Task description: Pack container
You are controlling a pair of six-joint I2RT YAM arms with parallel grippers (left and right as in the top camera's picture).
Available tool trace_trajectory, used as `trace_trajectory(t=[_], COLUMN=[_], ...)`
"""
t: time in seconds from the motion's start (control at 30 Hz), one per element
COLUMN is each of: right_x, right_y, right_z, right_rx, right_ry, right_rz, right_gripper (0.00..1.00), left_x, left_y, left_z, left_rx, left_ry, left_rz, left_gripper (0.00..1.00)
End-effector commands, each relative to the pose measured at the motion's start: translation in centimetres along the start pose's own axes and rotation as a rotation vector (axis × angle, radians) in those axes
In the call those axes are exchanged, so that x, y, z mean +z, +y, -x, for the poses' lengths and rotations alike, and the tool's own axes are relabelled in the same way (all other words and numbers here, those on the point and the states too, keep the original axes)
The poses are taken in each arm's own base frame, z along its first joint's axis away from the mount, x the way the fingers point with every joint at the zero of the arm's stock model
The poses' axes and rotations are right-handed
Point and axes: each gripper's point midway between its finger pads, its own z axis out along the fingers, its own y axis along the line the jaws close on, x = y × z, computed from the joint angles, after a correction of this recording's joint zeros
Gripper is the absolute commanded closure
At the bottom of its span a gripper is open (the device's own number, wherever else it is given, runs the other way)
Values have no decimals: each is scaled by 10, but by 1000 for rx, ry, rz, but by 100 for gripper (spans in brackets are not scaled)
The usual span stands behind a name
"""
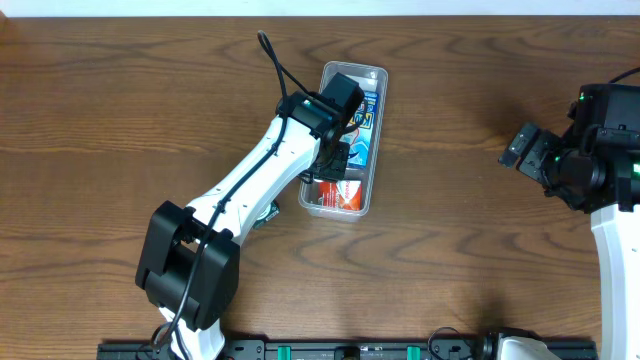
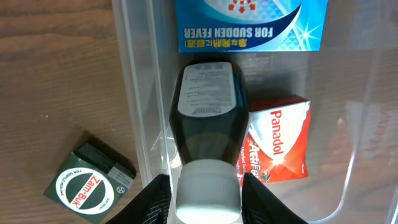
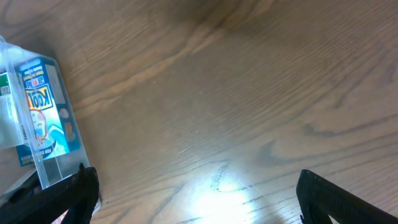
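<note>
The container (image 1: pixel 377 178) is a long clear plastic tray at the table's middle; it also shows in the left wrist view (image 2: pixel 140 93) and at the left edge of the right wrist view (image 3: pixel 46 169). In it lie a blue box (image 2: pixel 249 25), a red Panadol box (image 2: pixel 280 140) and a dark bottle (image 2: pixel 208 112) with a white cap. My left gripper (image 2: pixel 208 202) reaches into the container (image 1: pixel 336 158), its fingers closed round the bottle's cap. My right gripper (image 3: pixel 199 199) is open and empty over bare table at the far right (image 1: pixel 522 150).
A small green Zam-Buk box (image 2: pixel 90 180) lies on the table just outside the container's left wall, near its front end (image 1: pixel 268 213). The left arm's cable arcs over the table left of the container's back end.
</note>
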Motion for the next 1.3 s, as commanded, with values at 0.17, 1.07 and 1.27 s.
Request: trace_trajectory(t=[0.17,1.07,1.27], right_x=[-2,-2,-2], right_y=[-3,-3,-3], right_z=[3,3,3], right_rx=[-1,-1,-1], right_ry=[-11,-11,-11], right_rz=[-4,-4,-4], right_gripper=[1,1,1], left_x=[6,-1,-1], left_y=[3,-5,-4], left_z=[13,-12,-15], left_rx=[23,48,45], left_ry=[-47,35,45], left_rz=[5,2,6], left_gripper=[62,44,44])
